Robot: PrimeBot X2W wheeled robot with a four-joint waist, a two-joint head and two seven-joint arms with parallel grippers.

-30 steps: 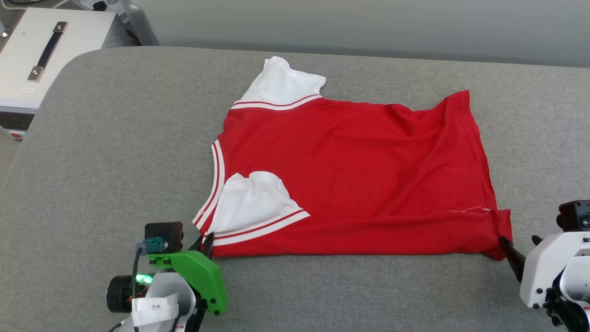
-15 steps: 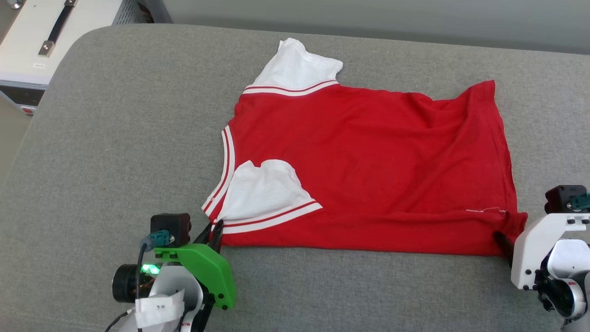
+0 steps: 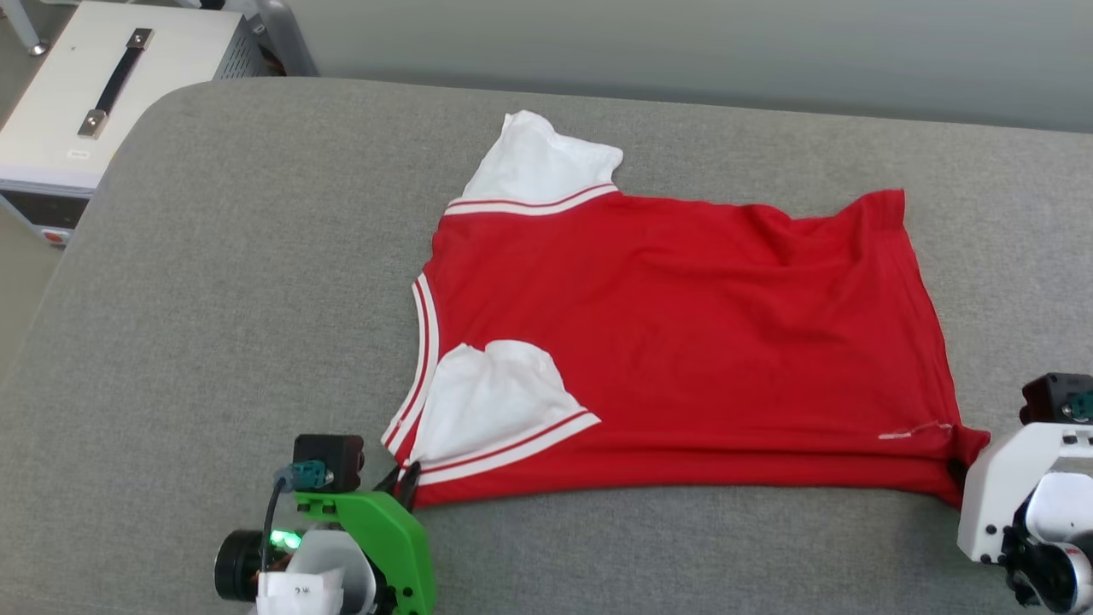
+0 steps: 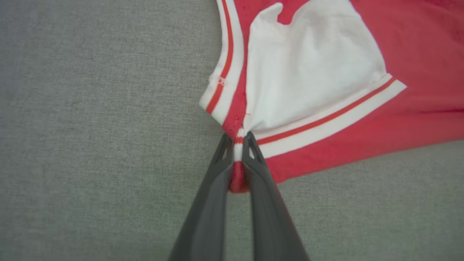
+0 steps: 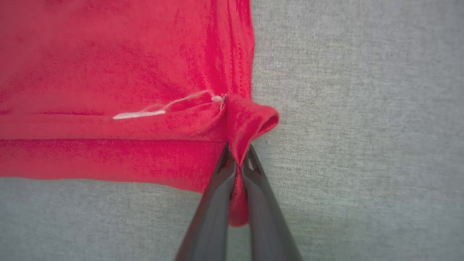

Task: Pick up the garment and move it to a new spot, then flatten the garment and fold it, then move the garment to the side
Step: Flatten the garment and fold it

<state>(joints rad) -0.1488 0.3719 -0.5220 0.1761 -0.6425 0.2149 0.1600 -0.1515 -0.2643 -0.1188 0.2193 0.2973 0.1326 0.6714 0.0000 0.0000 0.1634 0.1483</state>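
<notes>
**Change noted:** the right claw, spread beside the hem a second ago, is now pressed together on the lower-right corner of the garment, with red cloth bunched between its fingers. The left claw is kept pinched on the striped trim at the lower-left corner. With both near corners held, the garment is judged ready to be lifted or drawn taut for flattening.

**Count, by size:**
- Desk, covered in grey fabric: one.
- Garment, red, spread over the centre and right of the frame, no lettering seen: one.
- White case with black handle, upper left: one.
- White sleeves: two. These are the far sleeve, upper centre, and the near sleeve, laid over the red body.
- Claws: two.
- Loose white thread, near the hem: one.
</notes>
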